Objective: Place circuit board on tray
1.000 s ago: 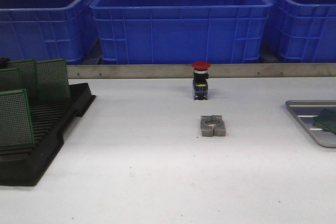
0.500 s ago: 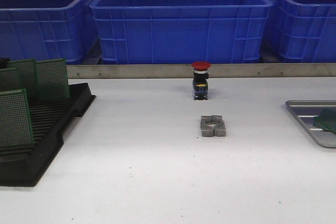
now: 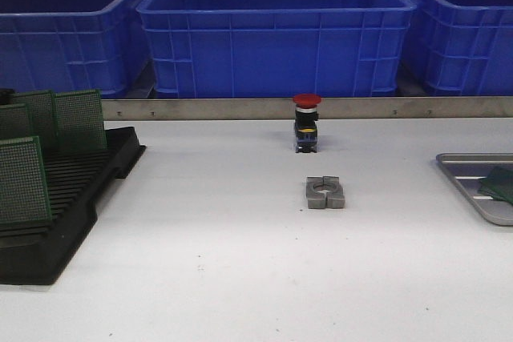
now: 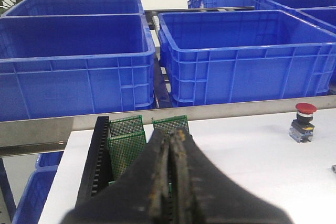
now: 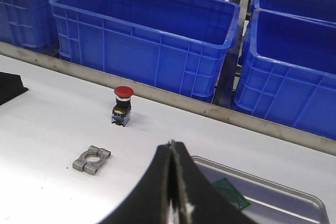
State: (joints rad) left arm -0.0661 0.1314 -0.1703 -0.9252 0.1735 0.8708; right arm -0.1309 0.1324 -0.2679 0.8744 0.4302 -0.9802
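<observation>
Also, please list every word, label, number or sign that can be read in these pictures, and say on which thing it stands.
None can be read.
Red push button: a small yellow patch on its black body, too small to read.
Blue bins: no lettering visible.
Green circuit boards in the black rack: only hole grids, no print visible.
Tray and metal clamp: no marks visible.
</observation>
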